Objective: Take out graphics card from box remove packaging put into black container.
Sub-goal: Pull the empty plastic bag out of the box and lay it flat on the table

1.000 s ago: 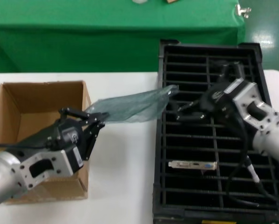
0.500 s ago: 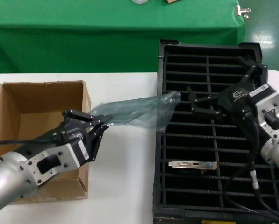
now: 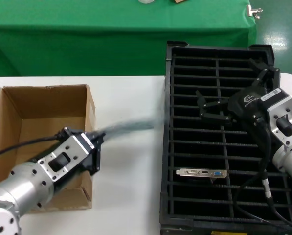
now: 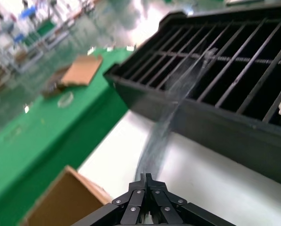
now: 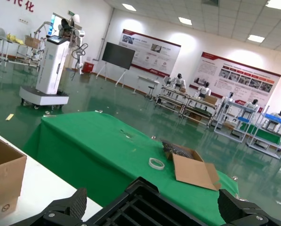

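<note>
Thin flat dark graphics card (image 3: 202, 173) with silver metal end bracket and blue port, lying bare in a lower slot of the large black plastic ribbed container (image 3: 171, 147), near its left column. Well apart from both grippers.

Crinkly translucent grey-blue plastic packaging (image 3: 128, 127), smeared by motion blur, so probably empty but hard to say. Stretched from the left gripper across the white tabletop (image 3: 128, 196) toward the container's near wall; same streak in the left wrist view (image 4: 161, 136), pinched between closed fingertips.

Left gripper (image 3: 98, 138) clamped on the bag's end, just beside the right wall of the brown corrugated cardboard box (image 3: 89, 105), open at the top.

Right gripper (image 3: 210, 108) spread wide, holding nothing, hovering over the container's upper rows. Green cloth-covered table (image 3: 77, 39) beyond.
</note>
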Robot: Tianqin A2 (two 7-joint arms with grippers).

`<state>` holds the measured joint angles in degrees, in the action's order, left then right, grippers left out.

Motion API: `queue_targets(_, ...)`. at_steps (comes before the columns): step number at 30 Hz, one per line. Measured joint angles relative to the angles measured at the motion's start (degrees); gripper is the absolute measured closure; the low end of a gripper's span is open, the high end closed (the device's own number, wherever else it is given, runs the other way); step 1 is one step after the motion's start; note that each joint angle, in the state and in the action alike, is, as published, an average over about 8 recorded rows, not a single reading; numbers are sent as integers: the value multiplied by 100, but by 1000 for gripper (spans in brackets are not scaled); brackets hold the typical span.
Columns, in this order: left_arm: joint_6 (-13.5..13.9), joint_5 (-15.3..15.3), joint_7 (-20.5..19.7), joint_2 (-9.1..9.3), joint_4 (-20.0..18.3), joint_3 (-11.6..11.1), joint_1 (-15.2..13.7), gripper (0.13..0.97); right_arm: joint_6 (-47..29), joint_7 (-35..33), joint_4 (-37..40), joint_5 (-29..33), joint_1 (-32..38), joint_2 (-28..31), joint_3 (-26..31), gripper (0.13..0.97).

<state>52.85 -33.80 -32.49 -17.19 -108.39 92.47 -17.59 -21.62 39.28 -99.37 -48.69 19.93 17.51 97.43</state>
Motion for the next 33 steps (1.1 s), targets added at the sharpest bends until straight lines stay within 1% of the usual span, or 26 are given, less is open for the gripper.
queue_targets(2, 139, 241, -193, 146, 28, -30, -3, 958, 1, 2, 0, 1, 0, 1, 1, 129)
queue_targets(5, 291, 513, -430, 331, 84, -65, -13, 958, 2, 6, 0, 3, 0, 3, 3, 129)
queue_targets(7, 353, 635, -542, 425, 121, -83, -22, 958, 3, 7, 0, 4, 0, 3, 3, 129)
queue_targets(10, 385, 729, -627, 506, 157, -98, -33, 958, 3, 9, 0, 4, 1, 4, 4, 129)
queue_targets(13, 391, 759, -652, 534, 169, -103, -37, 958, 4, 9, 0, 5, 1, 4, 4, 129)
queue_targets(23, 392, 764, -655, 538, 171, -103, -38, 941, 4, 9, 0, 5, 1, 4, 5, 129)
queue_targets(31, 392, 764, -655, 538, 171, -103, -38, 860, 4, 9, 0, 5, 1, 4, 4, 129)
queue_targets(33, 393, 763, -655, 538, 170, -103, -38, 860, 4, 9, 0, 5, 1, 4, 4, 129)
